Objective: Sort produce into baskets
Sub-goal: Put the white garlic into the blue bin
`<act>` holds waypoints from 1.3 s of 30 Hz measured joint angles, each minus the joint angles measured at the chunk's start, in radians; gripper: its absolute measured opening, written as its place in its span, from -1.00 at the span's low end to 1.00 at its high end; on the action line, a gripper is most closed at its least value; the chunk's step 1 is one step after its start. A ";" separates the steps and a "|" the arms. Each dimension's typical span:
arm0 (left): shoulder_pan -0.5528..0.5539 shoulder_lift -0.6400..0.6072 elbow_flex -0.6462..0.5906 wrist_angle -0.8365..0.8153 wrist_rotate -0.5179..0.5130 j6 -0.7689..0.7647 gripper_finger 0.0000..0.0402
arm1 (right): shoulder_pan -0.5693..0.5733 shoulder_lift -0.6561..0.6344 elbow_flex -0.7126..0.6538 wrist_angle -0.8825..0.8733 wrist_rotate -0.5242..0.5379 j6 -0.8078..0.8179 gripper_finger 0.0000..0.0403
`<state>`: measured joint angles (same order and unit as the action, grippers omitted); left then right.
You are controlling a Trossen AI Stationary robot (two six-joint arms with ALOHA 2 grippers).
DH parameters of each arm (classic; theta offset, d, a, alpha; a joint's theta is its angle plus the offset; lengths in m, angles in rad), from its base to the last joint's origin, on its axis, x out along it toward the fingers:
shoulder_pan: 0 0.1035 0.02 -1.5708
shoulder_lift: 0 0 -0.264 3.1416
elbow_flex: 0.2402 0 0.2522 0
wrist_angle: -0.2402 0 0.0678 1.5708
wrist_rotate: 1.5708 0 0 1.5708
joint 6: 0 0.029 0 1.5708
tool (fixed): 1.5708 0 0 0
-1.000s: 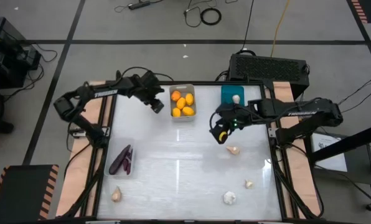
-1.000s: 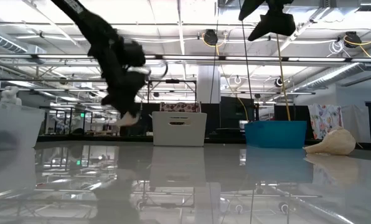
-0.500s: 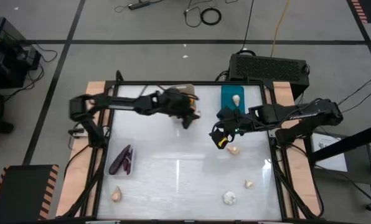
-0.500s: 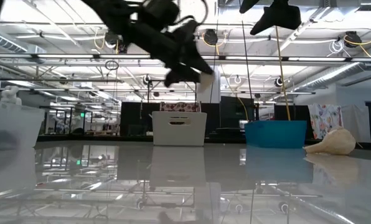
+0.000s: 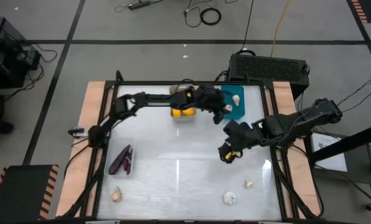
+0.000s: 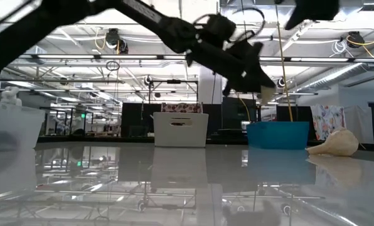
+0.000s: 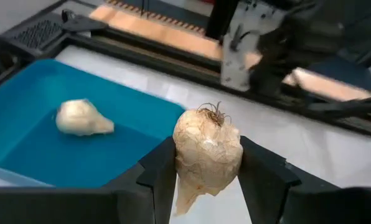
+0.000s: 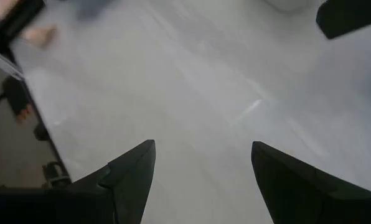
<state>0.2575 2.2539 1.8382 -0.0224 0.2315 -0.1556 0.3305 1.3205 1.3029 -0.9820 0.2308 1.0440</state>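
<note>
High view: left pincer (image 5: 226, 109) grips a garlic bulb (image 7: 206, 151) beside the teal basket (image 5: 233, 100); right pincer (image 5: 228, 154) open, empty. Four bulbs remain on the surface (image 5: 173, 168).

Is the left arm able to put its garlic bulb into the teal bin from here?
Probably yes: the left gripper holds the garlic bulb beside the teal bin, and nothing blocks it.

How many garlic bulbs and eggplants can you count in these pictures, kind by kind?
Garlic bulbs: 6 (four on the table, one in the teal bin, one in the left gripper)
Eggplants: 2, in the clear bin
Total: 8 in view
</note>
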 joint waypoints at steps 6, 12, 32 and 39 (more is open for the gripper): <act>0.011 0.162 0.165 -0.003 -0.012 0.014 -0.24 | 0.113 0.000 0.000 -0.173 0.057 0.197 0.28; 0.011 0.182 0.189 -0.007 -0.189 0.099 -0.17 | 0.203 0.000 0.000 -0.281 0.071 0.344 0.28; 0.026 -0.115 0.189 -0.461 -0.187 0.221 0.41 | 0.239 0.001 -0.213 -0.254 0.131 0.438 0.29; 0.038 -0.378 0.189 -0.785 -0.182 0.350 0.41 | 0.159 0.000 -0.223 -0.206 0.110 0.320 0.47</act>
<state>0.2952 1.8757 2.0270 -0.8069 0.0496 0.1945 0.4896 1.3209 1.0798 -1.1883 0.3407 1.3642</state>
